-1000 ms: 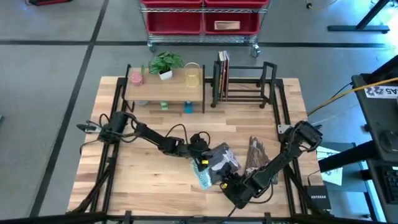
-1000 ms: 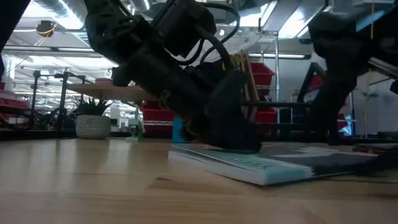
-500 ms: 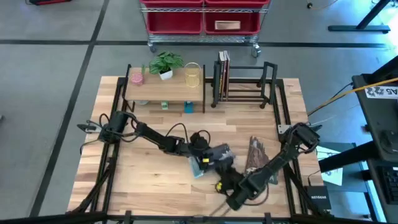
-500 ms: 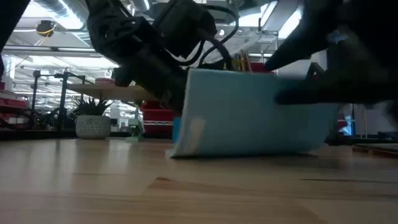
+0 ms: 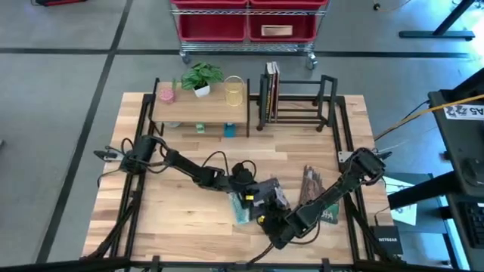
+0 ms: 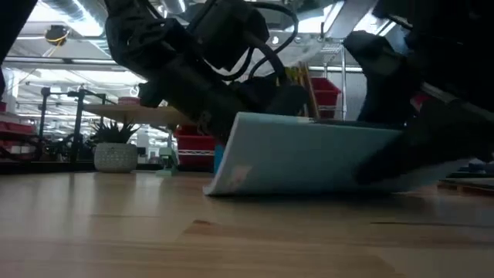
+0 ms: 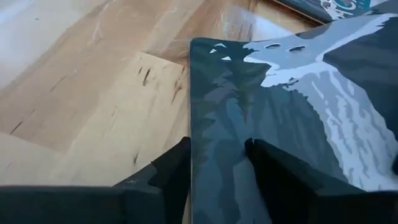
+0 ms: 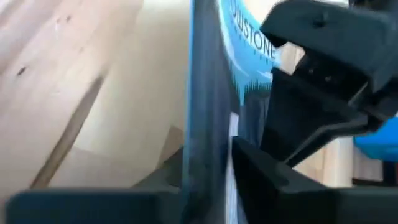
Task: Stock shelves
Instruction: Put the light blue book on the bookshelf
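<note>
At the table's near middle, a book (image 5: 261,198) is at the left gripper (image 5: 248,187), its fingers (image 7: 168,171) apart at one edge of the dark cover, while the opposite edge is being clamped by the right gripper (image 5: 271,221). In the low view the book (image 6: 309,158) is being held tilted, one long edge resting on the table (image 6: 116,232). A second book (image 5: 311,187) is lying just beside it. At the far side, well apart, the wood shelf (image 5: 200,106) is carrying a plant (image 5: 201,77) and a yellow cup (image 5: 235,91), and the black rack (image 5: 295,102) beside it is holding upright books (image 5: 270,91).
</note>
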{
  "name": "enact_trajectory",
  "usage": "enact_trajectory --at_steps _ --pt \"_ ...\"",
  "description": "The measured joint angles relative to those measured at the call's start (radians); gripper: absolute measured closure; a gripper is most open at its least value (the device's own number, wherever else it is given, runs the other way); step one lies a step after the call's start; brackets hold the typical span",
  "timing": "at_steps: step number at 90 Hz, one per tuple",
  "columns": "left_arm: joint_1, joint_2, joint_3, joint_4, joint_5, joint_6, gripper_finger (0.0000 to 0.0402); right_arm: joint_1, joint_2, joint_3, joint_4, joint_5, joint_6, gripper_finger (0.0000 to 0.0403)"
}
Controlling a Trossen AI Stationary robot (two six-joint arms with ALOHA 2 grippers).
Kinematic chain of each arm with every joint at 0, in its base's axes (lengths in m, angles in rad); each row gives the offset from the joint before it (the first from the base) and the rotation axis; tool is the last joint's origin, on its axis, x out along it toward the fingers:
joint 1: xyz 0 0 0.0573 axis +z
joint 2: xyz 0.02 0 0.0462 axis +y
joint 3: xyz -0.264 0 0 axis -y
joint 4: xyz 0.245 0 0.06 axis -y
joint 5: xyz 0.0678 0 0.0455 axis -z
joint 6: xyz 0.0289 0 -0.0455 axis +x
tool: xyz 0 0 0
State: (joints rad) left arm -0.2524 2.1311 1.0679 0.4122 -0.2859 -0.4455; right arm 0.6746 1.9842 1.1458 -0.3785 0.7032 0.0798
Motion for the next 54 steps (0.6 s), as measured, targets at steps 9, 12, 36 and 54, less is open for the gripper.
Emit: enact_trajectory --at_steps 9,12,36,54 --pt "-0.005 -0.029 -0.001 -0.021 -0.004 0.019 0.0249 -0.003 -0.001 0.003 -0.002 0.004 0.123 0.0391" --pt "-0.010 -0.045 -0.002 -0.042 -0.010 0.034 0.0249 -0.003 -0.003 0.004 -0.011 0.004 0.185 0.0391" --pt "-0.119 -0.292 -0.003 -0.198 -0.277 0.137 0.0249 0.089 -0.055 0.001 -0.336 0.130 0.688 0.0399" --pt "-0.259 -0.444 -0.002 -0.193 -0.520 0.272 0.0249 0.151 -0.176 0.001 -0.535 0.305 1.008 0.0401"
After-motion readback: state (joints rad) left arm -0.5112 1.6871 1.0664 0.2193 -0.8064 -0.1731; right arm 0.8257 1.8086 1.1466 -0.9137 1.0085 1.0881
